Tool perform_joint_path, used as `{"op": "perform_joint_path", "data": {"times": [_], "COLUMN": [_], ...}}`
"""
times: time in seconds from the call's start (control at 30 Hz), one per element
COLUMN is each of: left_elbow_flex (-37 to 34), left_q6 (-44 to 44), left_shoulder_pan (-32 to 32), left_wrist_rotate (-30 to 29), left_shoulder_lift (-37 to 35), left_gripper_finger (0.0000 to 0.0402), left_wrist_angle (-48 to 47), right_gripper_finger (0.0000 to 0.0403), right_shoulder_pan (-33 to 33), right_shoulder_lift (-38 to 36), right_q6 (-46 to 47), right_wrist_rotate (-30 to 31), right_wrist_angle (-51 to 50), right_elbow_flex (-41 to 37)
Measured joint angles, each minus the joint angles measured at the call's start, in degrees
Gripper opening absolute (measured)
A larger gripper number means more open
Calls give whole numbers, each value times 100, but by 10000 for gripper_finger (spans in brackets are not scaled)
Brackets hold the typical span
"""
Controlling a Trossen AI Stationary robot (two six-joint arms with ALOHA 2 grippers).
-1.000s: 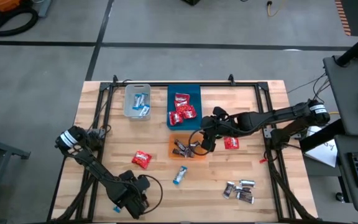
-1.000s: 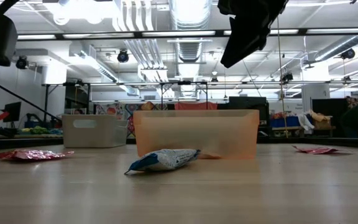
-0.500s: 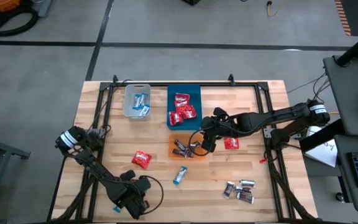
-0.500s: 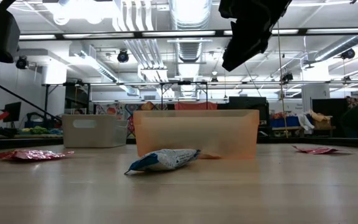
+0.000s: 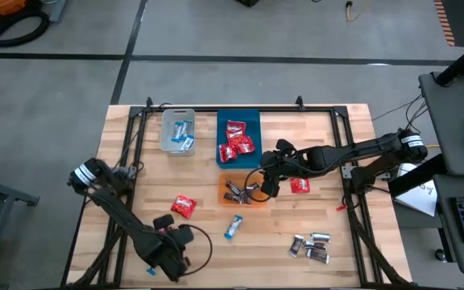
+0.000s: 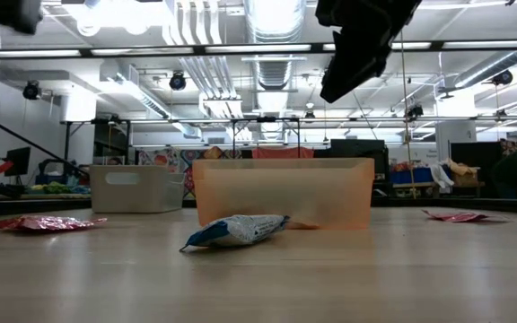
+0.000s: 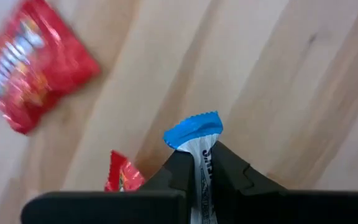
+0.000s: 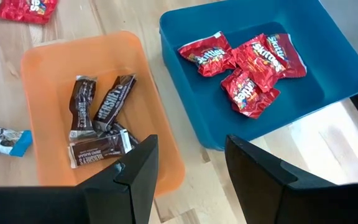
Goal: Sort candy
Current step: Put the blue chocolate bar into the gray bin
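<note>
My left gripper (image 7: 196, 158) stands near the table's front left (image 5: 167, 256) and is shut on a blue-and-white candy (image 7: 194, 134). A red candy (image 7: 33, 62) lies on the wood beyond it. My right gripper (image 8: 188, 180) hangs open and empty over the orange bin (image 8: 48, 62), which holds dark brown-silver candies (image 8: 101, 118). The blue bin (image 8: 328, 93) holds red candies (image 8: 247, 68). Loose on the table lie another blue-and-white candy (image 5: 233, 227), three red ones (image 5: 184, 206) (image 5: 300, 186) and a brown-silver cluster (image 5: 311, 246). My left gripper pinches the blue-and-white candy between its two fingers, on the white part of the wrapper just behind the blue crimped end (image 7: 199, 152). That blue end sticks out past the fingertips. More of the white wrapper shows between the fingers.
A clear bin (image 5: 178, 133) with blue-and-white candies stands at the far left beside the blue bin. Black frame rails (image 5: 127, 145) run along the table's left, right and far sides. Bare wood lies in the middle front.
My left arm has risen: in the low view its dark bulk at the upper left has gone up almost out of the picture, and in the high view its elbow has shifted toward the table's left edge. My right arm has stayed over the orange bin.
</note>
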Motion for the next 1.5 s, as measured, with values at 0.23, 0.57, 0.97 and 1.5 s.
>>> {"op": "perform_joint_path", "data": {"times": [0.23,0.57,0.97,1.5], "left_elbow_flex": [-68,-81,-357,-1800], "left_q6": [502,1383,2724,6052], "left_shoulder_pan": [254,794,2787,8112], "left_wrist_rotate": [-569,-1858,-3294,-941], "left_shoulder_lift": [-574,-1599,-3204,-3048], "left_gripper_finger": [11,11,11,11], "left_wrist_angle": [-194,-495,-843,2160], "right_gripper_finger": [178,178,178,178], "right_shoulder_pan": [0,0,-4,-2], "right_shoulder_lift": [0,0,4,3], "right_q6": [-23,-102,-8,129], "right_wrist_rotate": [-1,0,292,293], "right_wrist_angle": [79,246,286,546], "right_elbow_flex": [0,-140,-385,-332]}}
